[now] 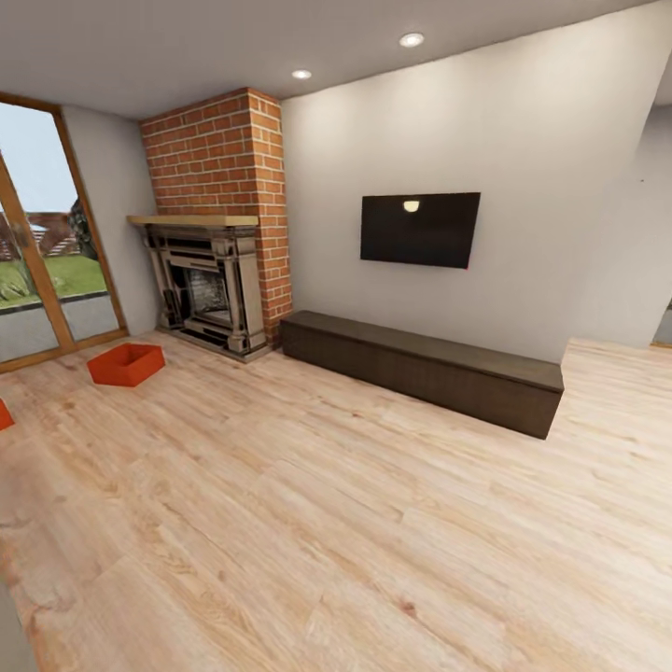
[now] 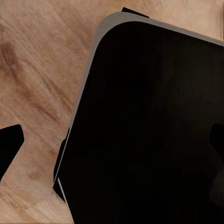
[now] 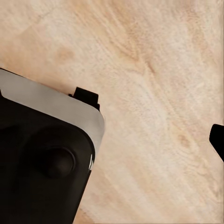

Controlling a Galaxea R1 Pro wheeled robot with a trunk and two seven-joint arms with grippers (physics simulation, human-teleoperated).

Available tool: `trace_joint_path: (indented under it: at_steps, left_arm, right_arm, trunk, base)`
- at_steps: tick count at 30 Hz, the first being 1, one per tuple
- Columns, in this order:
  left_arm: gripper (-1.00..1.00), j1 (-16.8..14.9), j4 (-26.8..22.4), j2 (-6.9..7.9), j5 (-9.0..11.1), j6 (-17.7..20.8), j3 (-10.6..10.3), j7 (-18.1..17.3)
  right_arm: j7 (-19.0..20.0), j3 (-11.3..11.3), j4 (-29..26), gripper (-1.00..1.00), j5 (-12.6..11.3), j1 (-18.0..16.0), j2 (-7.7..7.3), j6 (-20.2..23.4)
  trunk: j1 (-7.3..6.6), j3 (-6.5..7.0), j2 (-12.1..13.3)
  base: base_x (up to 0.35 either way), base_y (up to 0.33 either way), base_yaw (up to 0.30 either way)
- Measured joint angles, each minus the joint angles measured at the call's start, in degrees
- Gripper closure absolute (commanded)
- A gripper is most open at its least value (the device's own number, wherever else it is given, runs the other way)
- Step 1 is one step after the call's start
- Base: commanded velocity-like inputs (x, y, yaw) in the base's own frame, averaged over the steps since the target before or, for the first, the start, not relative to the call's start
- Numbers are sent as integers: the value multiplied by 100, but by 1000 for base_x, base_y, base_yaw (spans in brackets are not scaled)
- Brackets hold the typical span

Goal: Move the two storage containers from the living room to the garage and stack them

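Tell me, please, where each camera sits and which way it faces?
Head view: on the head, facing forward and down across the wood floor to a container, fireplace and TV.
Left wrist view: near the left gripper, facing down at floor and the robot's dark body.
Right wrist view: the same by the right gripper.
All share the floor.

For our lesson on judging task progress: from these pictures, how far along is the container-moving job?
Nothing looks done yet. One storage container sits on the wood-plank floor near the fireplace, and a red-orange corner at the head view's left edge may be the second. Nothing is in hand; the wrist views show floor and dark robot parts. Both pickups, the trip to the garage and the stacking remain.
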Motion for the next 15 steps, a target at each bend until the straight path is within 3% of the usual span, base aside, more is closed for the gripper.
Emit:
trace_joint_path:
  at_steps: [15]
  left_arm:
    - [-100,0,0,9,9,55,-4,0]
  right_arm:
    - [-11,0,-2,-100,0,0,8,4]
  trunk:
    - [0,0,0]
  base:
    - [325,0,0]
